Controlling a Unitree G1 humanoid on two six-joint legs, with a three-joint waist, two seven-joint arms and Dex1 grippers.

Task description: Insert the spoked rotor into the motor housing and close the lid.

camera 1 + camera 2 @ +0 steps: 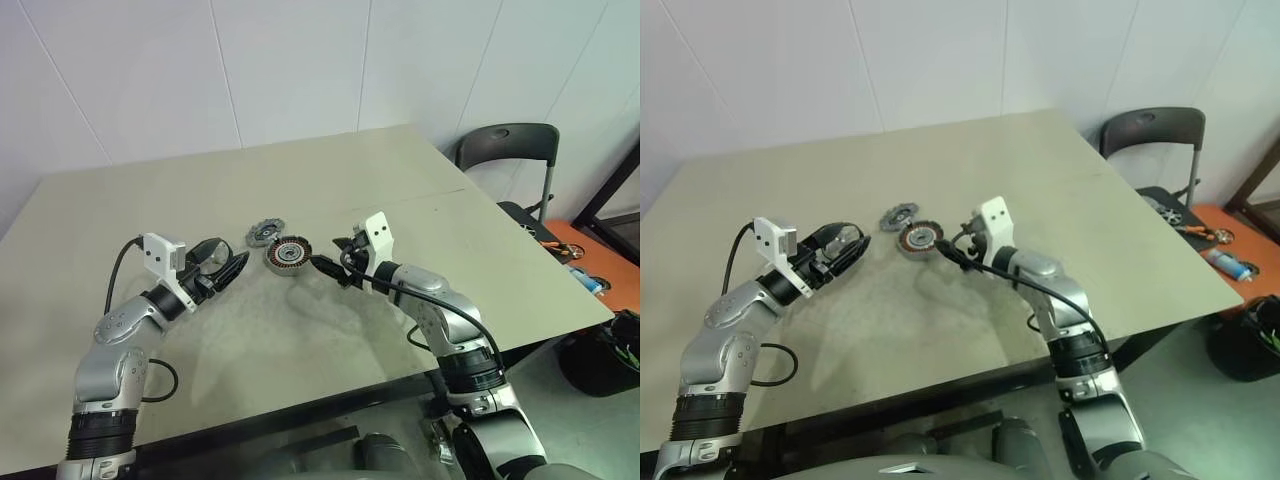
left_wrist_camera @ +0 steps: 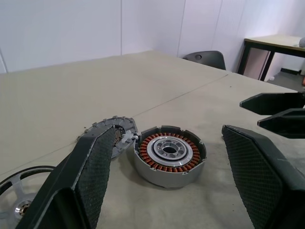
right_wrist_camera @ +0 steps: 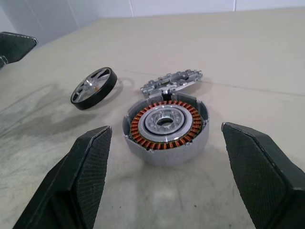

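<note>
I had the left pincer (image 1: 228,266) hovering over the left part of the desk (image 1: 400,180), pointed toward the middle, its two black fingers spread wide with nothing between them. The spoked rotor (image 3: 93,88), a silver-spoked wheel with a black rim, sat tilted up on its edge just beside that pincer, on the outer side of one finger. I could not tell whether it touched the finger.

Further right, near the middle of the desk, the flat grey lid (image 1: 265,234) with its notched rim lay open on the surface, touching the far edge of the motor housing (image 1: 289,255). The housing stood upright on the desk, open at the top, showing its ring of copper windings and a silver centre with nothing inserted.

Just to the right of the housing I had the right pincer (image 1: 330,257) pointing back toward it, slightly downward, its fingers likewise spread and empty, close to the housing but clear of it.

A dark chair (image 1: 505,145) stood beyond the desk's right corner.
</note>
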